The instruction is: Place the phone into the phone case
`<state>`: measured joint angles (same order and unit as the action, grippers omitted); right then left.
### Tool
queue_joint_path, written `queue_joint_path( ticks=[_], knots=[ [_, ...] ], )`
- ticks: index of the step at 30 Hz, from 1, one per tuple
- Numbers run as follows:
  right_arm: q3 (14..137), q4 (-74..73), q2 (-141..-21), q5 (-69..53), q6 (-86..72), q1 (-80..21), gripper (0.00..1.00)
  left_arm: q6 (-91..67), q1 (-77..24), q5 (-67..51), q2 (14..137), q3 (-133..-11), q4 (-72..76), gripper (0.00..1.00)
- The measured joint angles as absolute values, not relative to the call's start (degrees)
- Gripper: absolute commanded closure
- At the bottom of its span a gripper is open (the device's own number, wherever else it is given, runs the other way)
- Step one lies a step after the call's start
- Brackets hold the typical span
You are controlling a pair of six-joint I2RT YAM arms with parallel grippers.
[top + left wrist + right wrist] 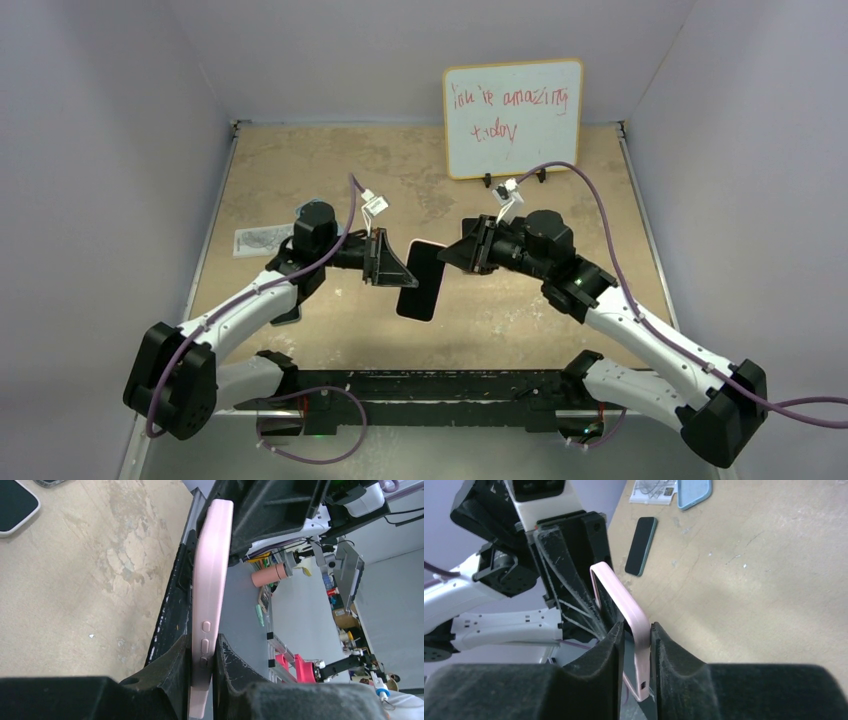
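Pink phone case (212, 570) with a dark phone (420, 285) inside, held above the desk (749, 570). Left end effector (202, 647) and right end effector (638, 630) are both clamped on it. Each wrist view shows another phone (641, 545) lying flat. Only the left wrist view shows the side buttons (205, 640).

- Left arm (240, 312): white shell links, black joint housings, round black motor drum at the wrist.
- Right arm (645, 335): same white-and-black build.
- Left base block (170, 382) and right base block (725, 418): chunky black housings with rounded corners.
- Left cable (335, 250): purple, clipped along the arm, slack loop at the near edge.
- Right cable (600, 205): purple, arching over the wrist, trailing off to the right.
- Camera brackets: small, white, one per wrist, left bracket (375, 203), right bracket (510, 195).
- Left gripper (202, 652): black; fingers (564, 575) triangular, open-ribbed, scuffed white.
- Right gripper (636, 630): black, thick matte fingers with curved inner faces.
- Mounting rail (430, 395): black bar between the bases, dotted with pale fasteners.
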<state>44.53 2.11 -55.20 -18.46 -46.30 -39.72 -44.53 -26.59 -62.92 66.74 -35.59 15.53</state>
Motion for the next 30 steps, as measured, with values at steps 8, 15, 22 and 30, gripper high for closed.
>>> queue_joint_path(
  ticks=[8,15,22,30],
  knots=[
    [42.52,5.58,-55.09,-18.17,-47.70,-39.31,1.00,-46.63,-26.15,-63.07,67.07,-35.57,16.14,1.00],
    [42.35,5.48,-55.02,-17.21,-48.40,-39.33,0.54,-46.94,-26.28,-62.28,67.07,-35.57,16.23,1.00],
    [41.98,3.95,-53.49,-15.81,-48.95,-39.42,0.02,-44.66,-26.26,-53.93,68.45,-36.38,9.41,1.00],
    [41.82,0.60,-50.92,-13.34,-48.29,-39.46,0.01,-42.87,-24.29,-41.98,79.94,-42.41,3.49,1.00]
  ],
)
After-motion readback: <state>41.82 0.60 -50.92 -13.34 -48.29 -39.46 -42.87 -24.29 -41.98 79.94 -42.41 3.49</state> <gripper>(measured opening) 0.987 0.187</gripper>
